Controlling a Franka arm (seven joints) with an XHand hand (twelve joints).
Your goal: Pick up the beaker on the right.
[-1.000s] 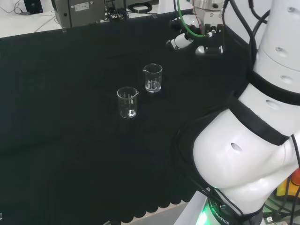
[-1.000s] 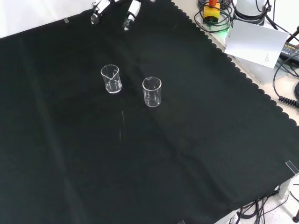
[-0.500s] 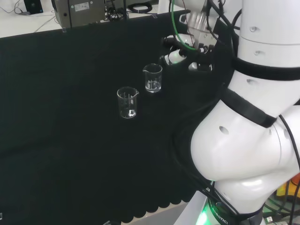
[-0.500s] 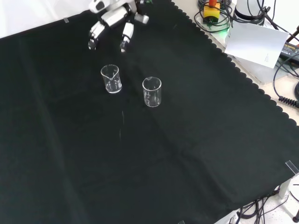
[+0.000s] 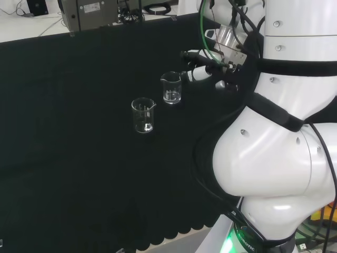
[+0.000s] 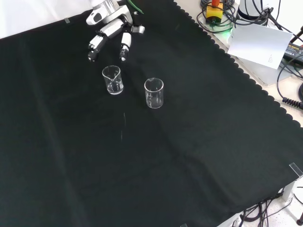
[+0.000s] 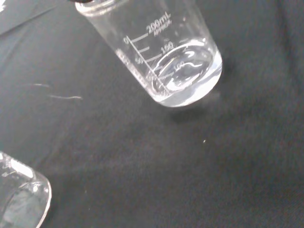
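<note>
black cloth [image 6: 189, 142], 2 beakers [image 6: 112, 79] [image 6: 154, 92], hand [image 6: 111, 28] nr

My head view looks from behind my arm. My front view looks down from across the cloth. Both see two beakers [image 5: 171, 87] [image 6: 154, 92]. My wrist view sits very close to them.

Your hand [image 6: 110, 29] hovers near the bench's far edge in the front view, fingers [image 6: 124, 46] spread, pointing downward.
</note>
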